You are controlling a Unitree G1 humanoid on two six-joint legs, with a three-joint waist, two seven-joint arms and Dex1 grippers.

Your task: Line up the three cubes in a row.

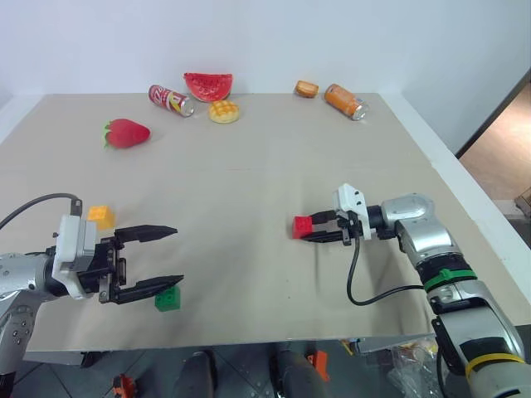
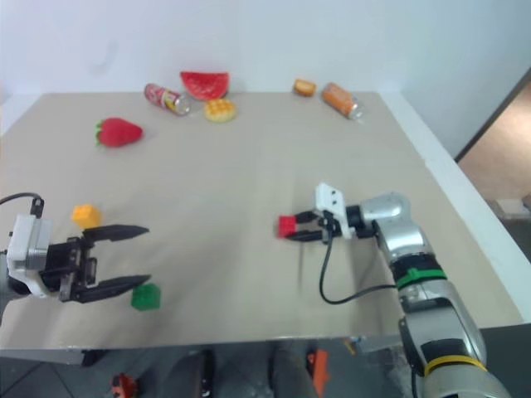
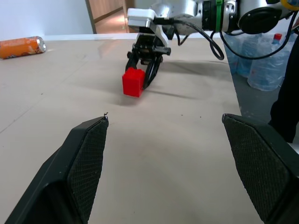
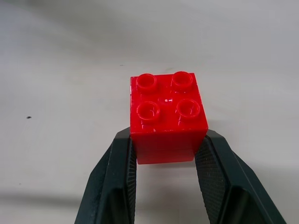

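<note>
Right claw [image 1: 314,230] clamped on red cube [image 1: 303,226], mid-counter [image 1: 249,182]; cube possibly just clear of the surface, hard to tell. Left claw [image 1: 163,259] spread wide, holding nothing. Green cube [image 1: 168,299] just beside its lower finger; orange-yellow cube [image 1: 101,216] near, farther back.

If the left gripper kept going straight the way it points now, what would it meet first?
Probably the red cube held in the right gripper. It sits dead ahead between the left gripper's open jaws, with bare table between; heights are unclear.
</note>
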